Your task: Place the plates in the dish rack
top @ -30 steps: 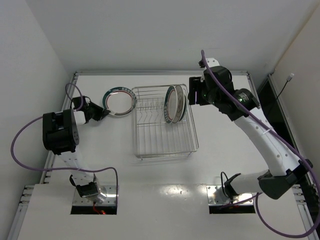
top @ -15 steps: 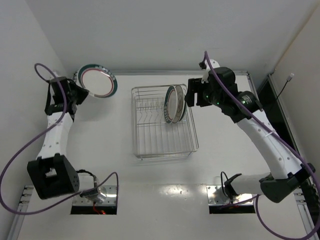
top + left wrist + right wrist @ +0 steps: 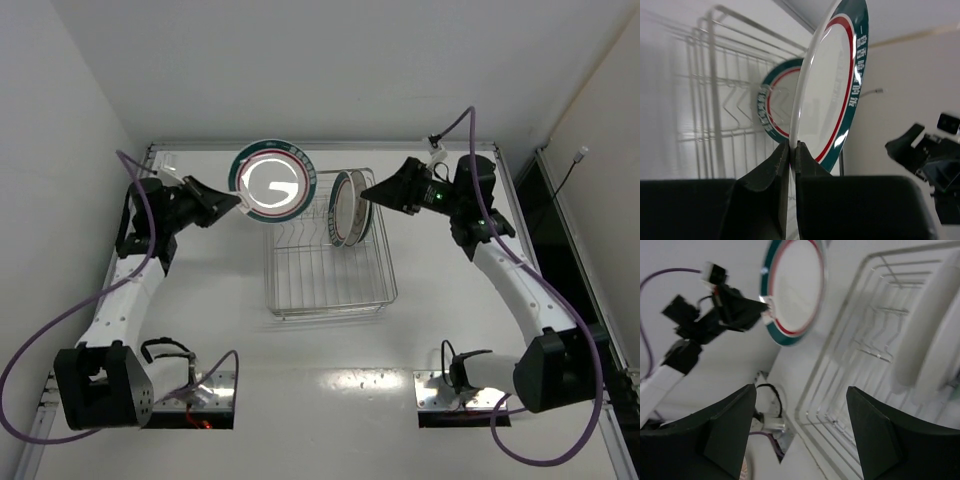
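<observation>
My left gripper is shut on the rim of a white plate with green and red bands, holding it in the air over the dish rack's far left corner. The left wrist view shows that plate on edge, pinched between the left gripper's fingers. Three more plates stand upright together in the rack's far right part. My right gripper hovers just right of them, open and holding nothing. From the right wrist, the right gripper looks down on the rack and the held plate.
The rack's upright prongs left of the standing plates have nothing on them. White walls close in the table on the left, back and right. Both arm bases and cables sit at the near edge.
The left arm has swung the plate from the far left of the table to over the rack. The right gripper has edged toward the standing plates, turned and opened wider.
</observation>
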Controlling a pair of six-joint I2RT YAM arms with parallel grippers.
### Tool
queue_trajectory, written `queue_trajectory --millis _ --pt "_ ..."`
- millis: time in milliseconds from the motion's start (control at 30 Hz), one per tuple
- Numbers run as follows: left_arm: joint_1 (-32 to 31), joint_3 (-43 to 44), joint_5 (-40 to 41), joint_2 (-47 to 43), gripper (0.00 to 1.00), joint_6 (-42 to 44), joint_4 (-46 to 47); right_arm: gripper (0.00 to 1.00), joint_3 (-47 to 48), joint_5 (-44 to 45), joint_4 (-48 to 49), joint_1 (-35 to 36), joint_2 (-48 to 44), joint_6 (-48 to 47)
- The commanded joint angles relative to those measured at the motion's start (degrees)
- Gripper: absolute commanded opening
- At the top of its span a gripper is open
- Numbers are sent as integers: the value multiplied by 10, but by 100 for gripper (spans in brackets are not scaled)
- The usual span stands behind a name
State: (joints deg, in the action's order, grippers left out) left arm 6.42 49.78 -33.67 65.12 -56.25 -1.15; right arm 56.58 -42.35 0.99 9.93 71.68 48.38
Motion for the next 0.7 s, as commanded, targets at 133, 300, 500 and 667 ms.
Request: queue_trajectory --millis 133,300,500,667 --pt "-101 -12 -33 -32 0 -53 103 71 13 -79 155 10 20 45" --pt "-155 3 -10 -32 0 -59 113 71 -16 -74 150 10 25 34" --pt "-196 19 4 -15 0 -77 126 71 -29 -74 139 4 37 17" --pt "-238 19 15 -10 0 -83 131 17 -29 -74 153 10 54 25"
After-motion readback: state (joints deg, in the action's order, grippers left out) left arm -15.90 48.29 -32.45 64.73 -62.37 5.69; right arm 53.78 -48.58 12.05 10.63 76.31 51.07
